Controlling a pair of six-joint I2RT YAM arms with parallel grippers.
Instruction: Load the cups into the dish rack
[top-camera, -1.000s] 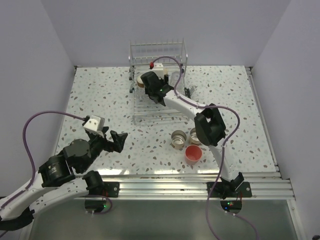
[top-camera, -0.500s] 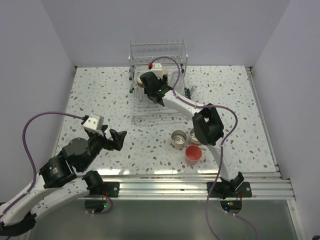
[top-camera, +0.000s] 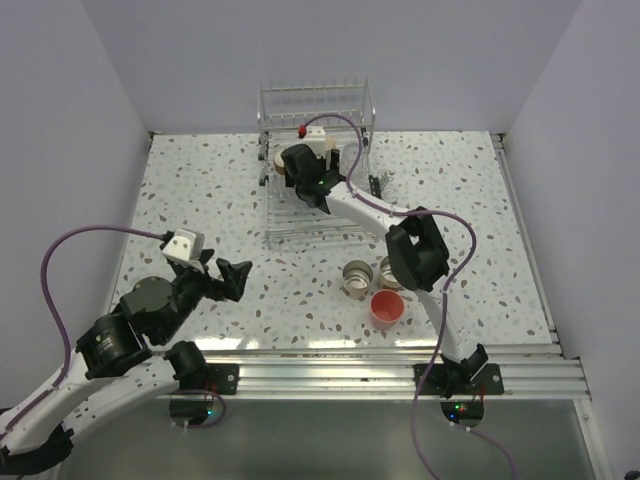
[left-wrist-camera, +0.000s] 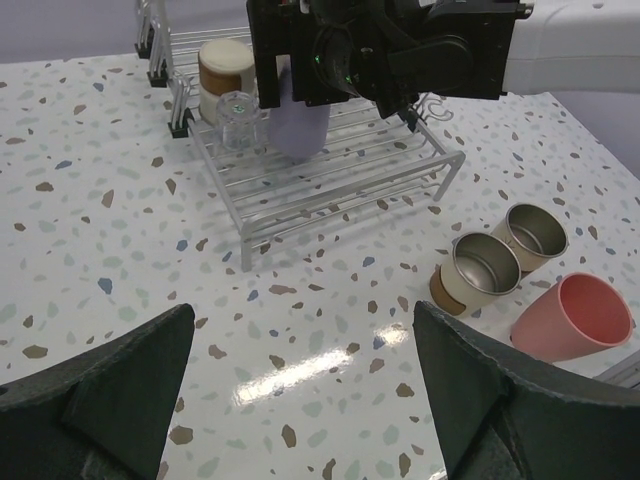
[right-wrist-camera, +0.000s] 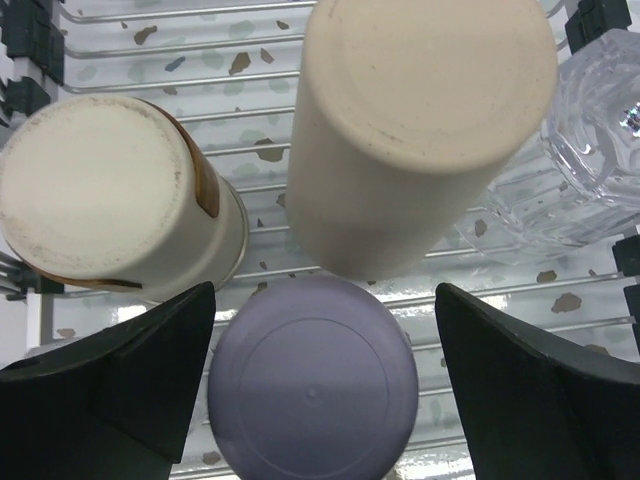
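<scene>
no readable text, labels, brands or numbers on any cup, rack or arm

From my remote feed I see a white speckled terrazzo desk boxed in by plain pale grey-lavender walls, a ribbed aluminium rail along its near edge, under soft even light.

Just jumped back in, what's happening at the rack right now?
The right tool is over the rack, straddling an upside-down lavender cup among a beige cup, a tan-banded cup and a clear glass. It isn't gripping the cup. The left tool hangs open and empty over the table. Two metal cups and a pink cup wait there.
</scene>
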